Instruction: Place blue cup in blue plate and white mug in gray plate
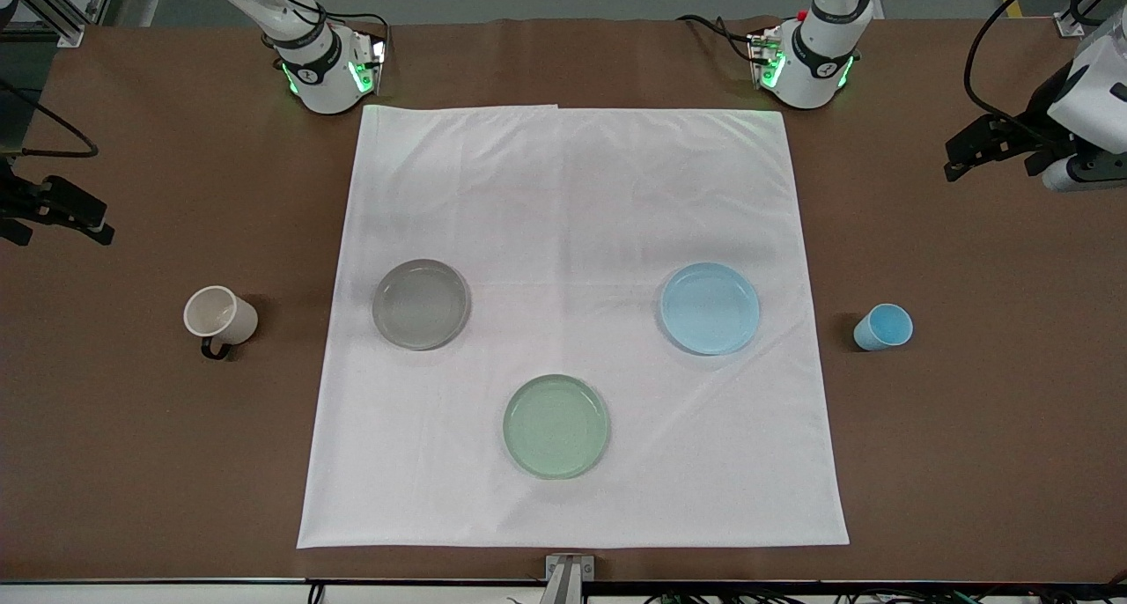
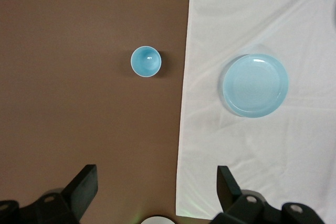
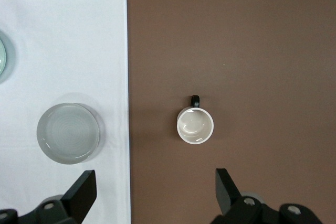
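Two placements are left and none is done, so you start from zero. Nearest the front camera, the pale green plate (image 1: 556, 426) sits empty on the white cloth (image 1: 572, 190); ignore it. Farther back, the blue cup (image 1: 883, 327) stands upright on bare table toward the left arm's end, well apart from the empty blue plate (image 1: 710, 308) on the cloth. The white mug (image 1: 219, 317) stands upright toward the right arm's end, apart from the empty gray plate (image 1: 421, 304). Farther still, the left gripper (image 2: 156, 190) hangs high above the table near the cup, fingers spread and empty; the right gripper (image 3: 155, 191) hangs likewise near the mug, fingers spread.
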Available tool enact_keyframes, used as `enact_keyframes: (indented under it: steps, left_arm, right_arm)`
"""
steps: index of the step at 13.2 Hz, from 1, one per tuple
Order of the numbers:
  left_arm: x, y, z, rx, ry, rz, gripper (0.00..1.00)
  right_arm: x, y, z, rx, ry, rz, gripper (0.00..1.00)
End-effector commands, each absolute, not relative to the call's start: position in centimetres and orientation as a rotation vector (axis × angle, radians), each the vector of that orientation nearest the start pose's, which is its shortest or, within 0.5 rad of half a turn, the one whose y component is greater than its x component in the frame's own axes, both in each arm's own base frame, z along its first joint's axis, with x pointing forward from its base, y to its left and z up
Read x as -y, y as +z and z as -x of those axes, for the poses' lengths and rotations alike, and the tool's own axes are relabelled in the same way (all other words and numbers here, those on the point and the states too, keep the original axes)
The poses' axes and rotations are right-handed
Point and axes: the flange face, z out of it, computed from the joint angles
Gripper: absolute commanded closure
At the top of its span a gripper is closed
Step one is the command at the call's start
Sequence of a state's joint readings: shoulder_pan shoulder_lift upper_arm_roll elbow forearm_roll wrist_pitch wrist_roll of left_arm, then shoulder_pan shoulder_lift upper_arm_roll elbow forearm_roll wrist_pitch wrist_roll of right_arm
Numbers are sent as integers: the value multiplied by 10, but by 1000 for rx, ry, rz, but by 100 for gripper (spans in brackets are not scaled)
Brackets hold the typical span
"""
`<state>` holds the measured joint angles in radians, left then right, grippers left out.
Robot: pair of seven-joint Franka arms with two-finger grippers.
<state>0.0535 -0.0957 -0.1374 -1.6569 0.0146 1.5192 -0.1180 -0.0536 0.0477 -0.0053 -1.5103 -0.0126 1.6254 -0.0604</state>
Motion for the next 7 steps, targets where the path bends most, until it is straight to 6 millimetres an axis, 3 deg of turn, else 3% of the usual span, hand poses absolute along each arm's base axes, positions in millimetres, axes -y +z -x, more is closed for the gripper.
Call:
enact_keyframes:
  steps: [1, 4, 7]
  left_arm:
    - [45, 636, -517, 24, 72, 3113, 0]
    - [40, 636, -520, 48, 69, 3109, 0]
    - [19, 589, -541, 61, 174, 3106, 0]
  right_arm:
    - [34, 635, -576, -9, -110, 3158, 0]
    - [35, 634, -577, -12, -108, 3159, 0]
    - [36, 623, -583, -14, -83, 3165, 0]
